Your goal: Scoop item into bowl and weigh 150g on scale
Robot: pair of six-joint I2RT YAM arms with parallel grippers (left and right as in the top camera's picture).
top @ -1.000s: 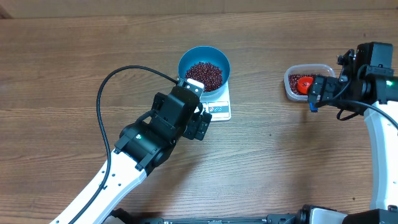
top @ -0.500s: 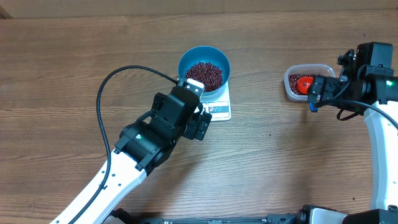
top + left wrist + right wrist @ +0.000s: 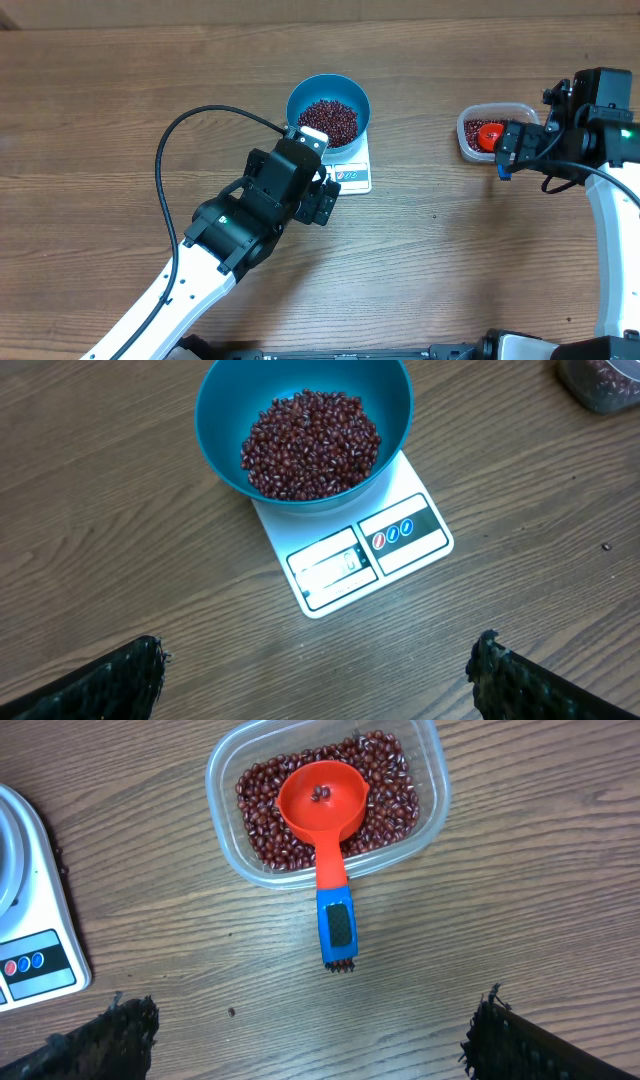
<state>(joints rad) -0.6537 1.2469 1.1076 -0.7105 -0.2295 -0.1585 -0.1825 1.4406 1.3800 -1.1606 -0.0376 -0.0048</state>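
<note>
Beans (image 3: 312, 440) are sitting heaped in the bowl (image 3: 215, 410) on the scale (image 3: 400, 540), at 12 o'clock on the counter (image 3: 100, 560). Left gripper (image 3: 315, 670) and right gripper (image 3: 310, 1030) are hanging released, empty. A careless left-arm move could be nudging the bowl, skewing the reading. Nothing is differing from a second ago.

Surface: brown wood-grain plank top, two items resting directly on it.
The surface (image 3: 120, 100) carries a flat white rectangular scale (image 3: 365, 550) near mid-field, lying flat, its display and button panel along the edge nearer the arm bases. A clear rounded-rectangular plastic tub (image 3: 218, 795) sits well apart, to the scale's right, also flat on the wood. A few tiny dark specks on the grain, too small to identify.
</note>
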